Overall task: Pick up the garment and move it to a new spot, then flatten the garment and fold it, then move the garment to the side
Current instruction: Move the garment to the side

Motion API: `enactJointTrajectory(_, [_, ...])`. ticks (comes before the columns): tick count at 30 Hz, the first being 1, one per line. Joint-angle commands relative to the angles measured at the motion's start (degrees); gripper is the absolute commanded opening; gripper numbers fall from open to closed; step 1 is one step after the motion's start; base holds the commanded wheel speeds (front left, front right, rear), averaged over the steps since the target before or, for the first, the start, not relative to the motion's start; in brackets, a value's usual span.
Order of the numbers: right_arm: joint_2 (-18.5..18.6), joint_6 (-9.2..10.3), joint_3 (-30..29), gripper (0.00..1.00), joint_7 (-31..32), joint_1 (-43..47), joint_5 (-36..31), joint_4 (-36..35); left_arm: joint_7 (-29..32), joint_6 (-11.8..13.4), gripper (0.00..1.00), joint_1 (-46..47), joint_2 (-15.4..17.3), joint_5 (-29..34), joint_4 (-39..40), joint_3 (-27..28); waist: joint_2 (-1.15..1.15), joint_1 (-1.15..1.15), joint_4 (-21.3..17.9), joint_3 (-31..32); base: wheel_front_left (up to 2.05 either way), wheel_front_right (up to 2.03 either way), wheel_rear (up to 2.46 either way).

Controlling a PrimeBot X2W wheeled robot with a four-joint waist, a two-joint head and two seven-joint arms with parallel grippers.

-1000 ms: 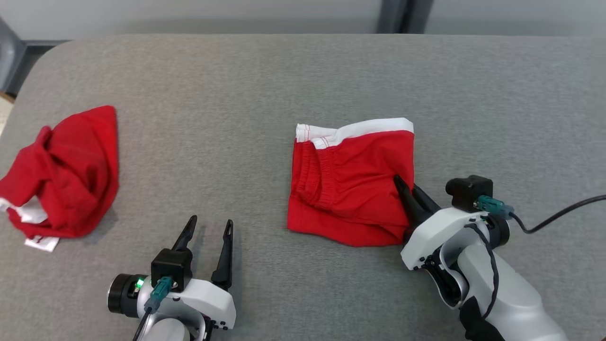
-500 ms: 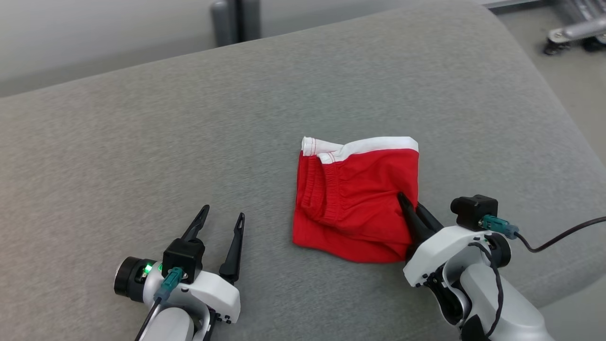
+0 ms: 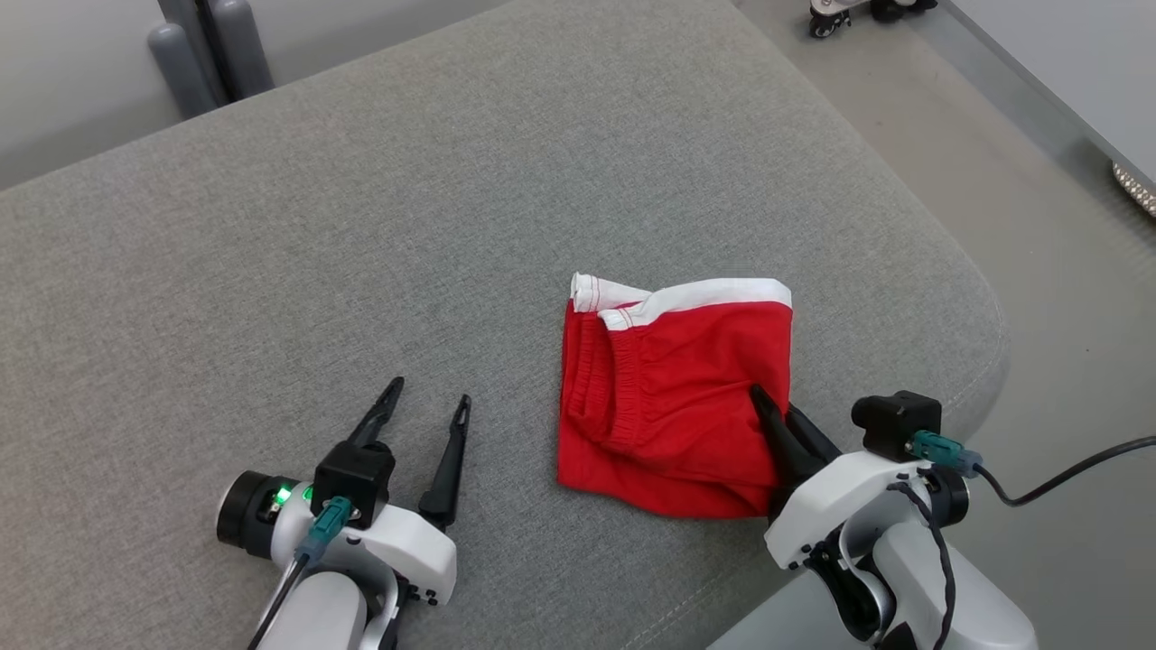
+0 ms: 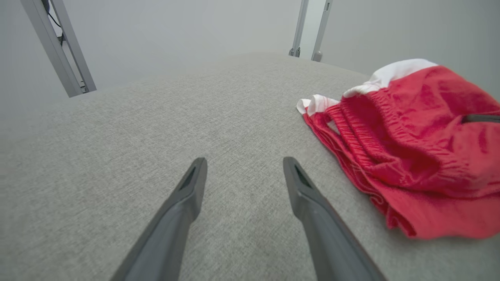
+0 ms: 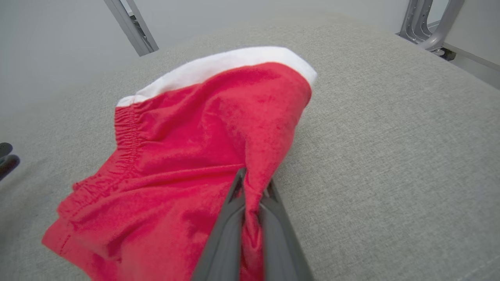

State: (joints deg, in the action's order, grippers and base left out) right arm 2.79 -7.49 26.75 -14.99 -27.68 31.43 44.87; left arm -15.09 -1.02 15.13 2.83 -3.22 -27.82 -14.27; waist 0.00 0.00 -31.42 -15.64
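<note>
The red garment point(image 3: 673, 397) lies folded into a compact square, white waistband along its far edge. It sits on the right part of the grey padded surface point(image 3: 361, 226), near that surface's rounded right corner. At its near right edge is the right gripper point(image 3: 774, 403), fingers clamped on a ridge of red cloth, and the right wrist view shows the fabric bunched up between them. Over on the left, well apart from the garment, the left gripper point(image 3: 431, 392) waits over bare surface, fingers spread wide with nothing in them. Folded and gripped, so this looks like the last step: shifting the garment to the side. The next move calls for a steady drag or a low lift that keeps the layers stacked. The floor point(image 3: 1039, 271) drops away just past that corner, so there's little room to overshoot.
</note>
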Motion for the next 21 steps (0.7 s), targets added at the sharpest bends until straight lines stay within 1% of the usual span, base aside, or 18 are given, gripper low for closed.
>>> enactJointTrajectory(1, [0.28,-0.01,-0.19,0.0,-0.26,-0.46,-0.47,0.14,-0.09,-0.12,1.0,0.27,0.59,0.38,0.3,0.44,0.0,0.0,0.03,-0.27,0.0,0.0,0.0])
enactJointTrajectory(4, [0.38,-0.01,-2.86,0.0,-0.26,-2.56,-4.01,1.93,-0.1,-0.19,1.0,0.32,0.75,0.78,0.59,0.37,0.0,0.0,2.04,-1.02,0.0,0.0,0.0])
enactJointTrajectory(8, [2.74,0.0,-6.93,0.0,-0.26,-5.56,-9.51,5.17,-0.09,-0.24,1.0,0.77,1.39,1.19,1.04,0.78,0.0,0.0,5.63,-2.15,0.0,0.0,0.0])
enactJointTrajectory(13, [7.4,0.0,-11.03,0.0,-0.26,-10.62,-15.18,9.75,-0.05,-0.12,1.0,0.91,1.82,1.6,1.84,0.92,0.0,0.0,10.27,-3.53,0.0,0.0,0.0])
enactJointTrajectory(21, [16.22,0.0,-17.43,0.0,-0.25,-19.26,-22.69,20.17,-0.05,-0.27,1.0,2.26,2.08,2.25,3.82,0.37,0.0,0.0,17.51,-5.86,0.0,0.0,0.0])
